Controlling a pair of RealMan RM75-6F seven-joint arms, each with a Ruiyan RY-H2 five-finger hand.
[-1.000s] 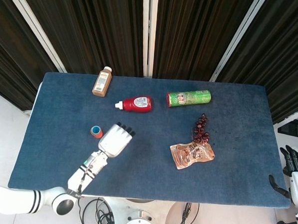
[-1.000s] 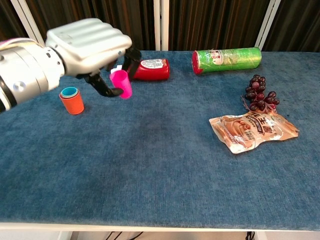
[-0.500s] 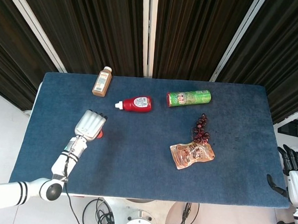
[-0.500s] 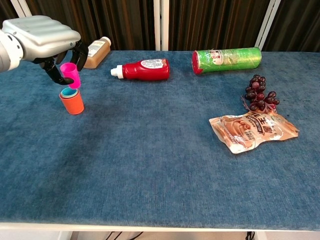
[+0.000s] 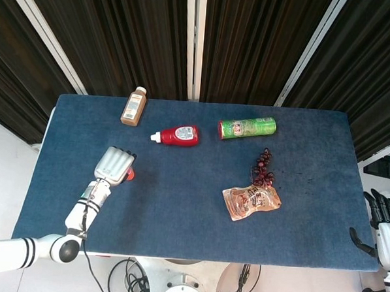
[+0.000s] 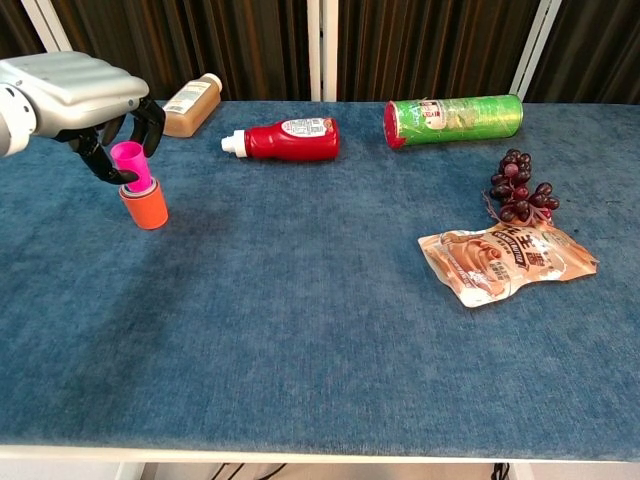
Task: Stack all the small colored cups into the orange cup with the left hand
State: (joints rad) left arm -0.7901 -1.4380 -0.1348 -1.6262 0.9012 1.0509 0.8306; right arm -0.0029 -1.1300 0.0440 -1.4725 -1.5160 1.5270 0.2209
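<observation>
The blue table (image 6: 300, 330) shows in both views, and its near half and middle are bare cloth. The left hand (image 6: 75, 95) is over the left part of the table and holds the pink cup (image 6: 130, 164) with its dark fingers (image 6: 148, 128) around it. The pink cup sits partly inside the orange cup (image 6: 146, 207), which stands upright near the left edge; from the head view the left hand (image 5: 114, 166) covers almost all of it. The right hand (image 5: 388, 229) hangs beyond the right edge of the table, away from everything, with its fingers pointing up and apart, holding nothing.

Along the far edge lie the green can (image 6: 455, 119), the red bottle (image 6: 287, 139) and the brown bottle (image 6: 190, 104), all on their sides. The snack bag (image 6: 508, 262) lies flat on the right, and the grapes (image 6: 520, 197) touch its far side.
</observation>
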